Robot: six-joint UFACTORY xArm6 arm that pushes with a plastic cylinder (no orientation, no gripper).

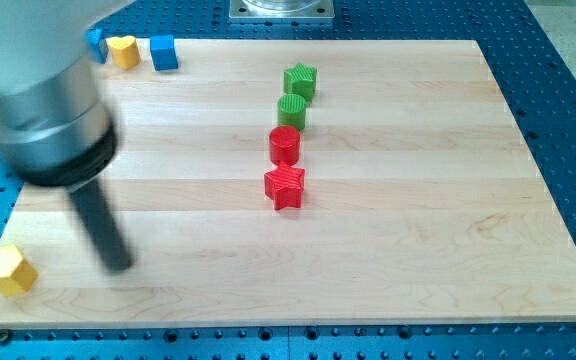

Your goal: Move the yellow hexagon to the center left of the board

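Note:
The yellow hexagon (8,269) sits at the bottom left corner of the wooden board (418,250). My tip (118,265) is moving just over the board just to the right of the hexagon, with a gap between them. The rod rises from the tip up and to the left into the blurred grey arm body (43,110).
A yellow heart (123,50) sits between two blue blocks, one at the right (163,52) and one at the left (96,42), at the top left. A green star (300,80), a green cylinder (292,111), a red cylinder (284,144) and a red star (286,186) form a column near the middle.

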